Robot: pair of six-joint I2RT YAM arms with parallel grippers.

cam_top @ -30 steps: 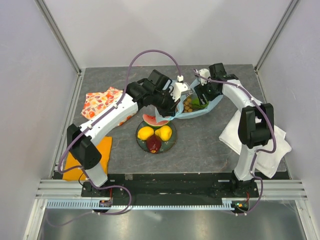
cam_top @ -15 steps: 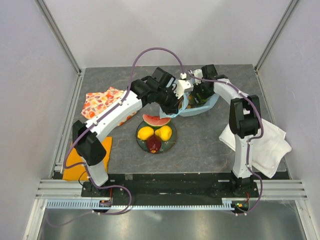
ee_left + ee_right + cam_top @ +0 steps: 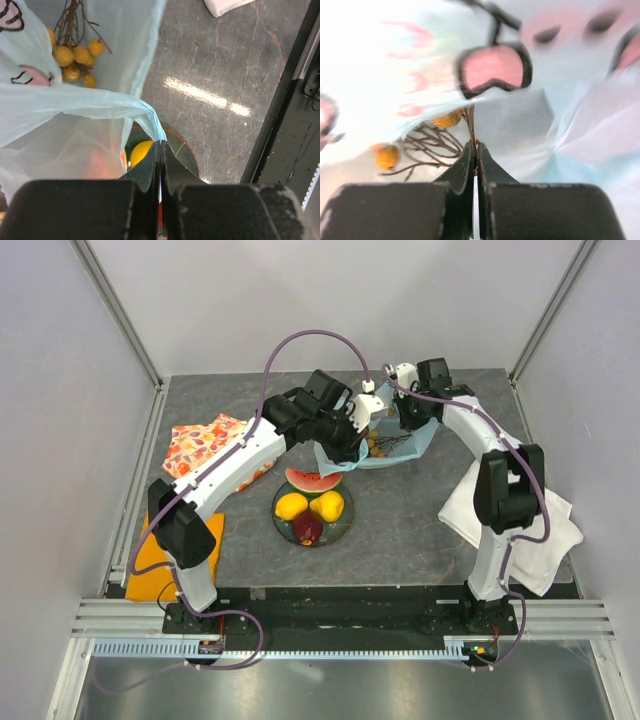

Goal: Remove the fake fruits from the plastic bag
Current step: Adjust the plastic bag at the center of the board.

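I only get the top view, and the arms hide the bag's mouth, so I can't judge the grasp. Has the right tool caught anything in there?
Observer: Yes. Its wrist view shows the right tool shut on a thin brown stem of the grape bunch, inside the plastic bag.
Operator: And the left one, is it gripping the bag or just resting on it?
Observer: Gripping. The left tool is shut on a fold of the bag's edge.
Operator: Is any fruit caught in that pinch?
Observer: No. The grape bunch lies deeper in the bag, apart from the left tool; only plastic sits between its tips.
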